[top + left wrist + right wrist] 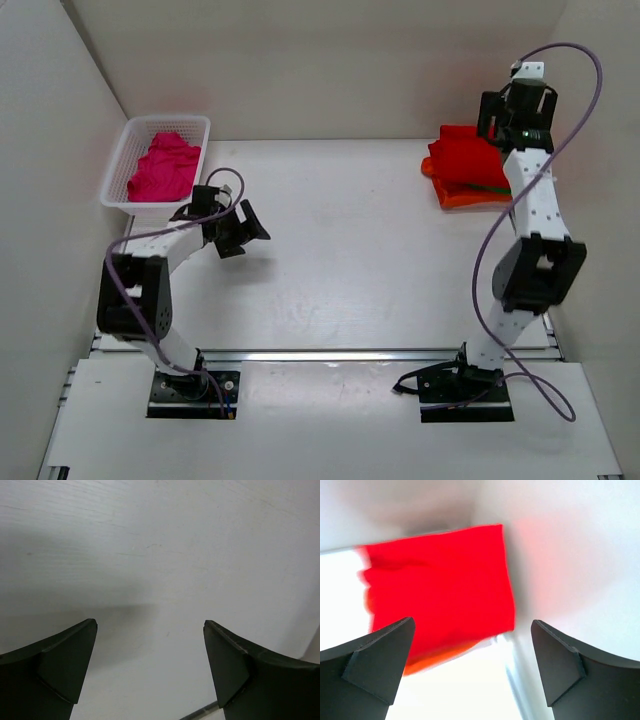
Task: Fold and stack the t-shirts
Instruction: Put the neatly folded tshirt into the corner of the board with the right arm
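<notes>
Two tools, both spread apart and empty. The left tool [241, 230] is nearer the pink t-shirt [162, 170], bunched in the basket [117, 168] just up-left of it; the right tool [472, 652] hangs over the folded red t-shirt [445, 580], upper right.

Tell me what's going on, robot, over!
Left gripper open, empty, over table. Right gripper open by red shirt, folded on orange shirt. Pink shirt crumpled in basket. Nothing blocking.
</notes>
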Robot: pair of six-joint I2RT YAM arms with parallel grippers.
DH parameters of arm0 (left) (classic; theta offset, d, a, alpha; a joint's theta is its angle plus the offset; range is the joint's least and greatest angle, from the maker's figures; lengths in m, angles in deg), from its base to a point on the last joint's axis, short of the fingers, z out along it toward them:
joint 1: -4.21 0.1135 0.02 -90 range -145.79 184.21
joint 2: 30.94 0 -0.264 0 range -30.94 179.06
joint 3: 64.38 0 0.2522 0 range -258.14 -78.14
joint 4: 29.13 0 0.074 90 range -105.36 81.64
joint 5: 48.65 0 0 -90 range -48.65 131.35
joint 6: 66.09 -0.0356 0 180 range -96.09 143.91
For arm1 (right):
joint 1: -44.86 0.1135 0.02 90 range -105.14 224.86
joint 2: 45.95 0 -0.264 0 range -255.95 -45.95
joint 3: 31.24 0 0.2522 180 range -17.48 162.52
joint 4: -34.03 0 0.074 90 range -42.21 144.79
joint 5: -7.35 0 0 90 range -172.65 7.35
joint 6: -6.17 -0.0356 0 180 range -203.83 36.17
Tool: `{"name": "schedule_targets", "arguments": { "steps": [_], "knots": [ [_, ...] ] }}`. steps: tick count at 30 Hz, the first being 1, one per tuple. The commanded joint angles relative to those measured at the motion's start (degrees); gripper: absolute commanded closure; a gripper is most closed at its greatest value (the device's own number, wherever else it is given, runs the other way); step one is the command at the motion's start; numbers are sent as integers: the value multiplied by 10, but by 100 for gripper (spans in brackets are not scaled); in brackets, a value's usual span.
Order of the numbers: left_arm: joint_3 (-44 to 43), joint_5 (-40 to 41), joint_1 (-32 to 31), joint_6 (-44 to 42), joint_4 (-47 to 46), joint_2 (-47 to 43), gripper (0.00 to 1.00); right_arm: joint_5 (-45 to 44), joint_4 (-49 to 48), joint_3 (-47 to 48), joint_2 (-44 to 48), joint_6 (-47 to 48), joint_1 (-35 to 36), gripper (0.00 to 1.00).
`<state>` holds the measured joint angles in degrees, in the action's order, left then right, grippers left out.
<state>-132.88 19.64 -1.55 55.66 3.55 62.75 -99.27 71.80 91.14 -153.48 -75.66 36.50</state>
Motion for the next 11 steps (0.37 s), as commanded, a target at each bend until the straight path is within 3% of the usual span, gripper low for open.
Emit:
{"name": "schedule_targets", "arguments": {
  "steps": [1,4,6,11],
  "knots": [
    [10,87,-7,-82,76,-103,1,-6,0,-113,120,-60,61,0],
    [10,197,-28,-127,110,-192,1,-33,2,-245,206,-97,167,1],
    [13,232,-48,-208,105,-257,1,-21,-12,-320,267,-124,250,1],
    [-16,276,-43,-278,183,-234,2,-18,12,-417,313,-201,361,1]
  ]
}}
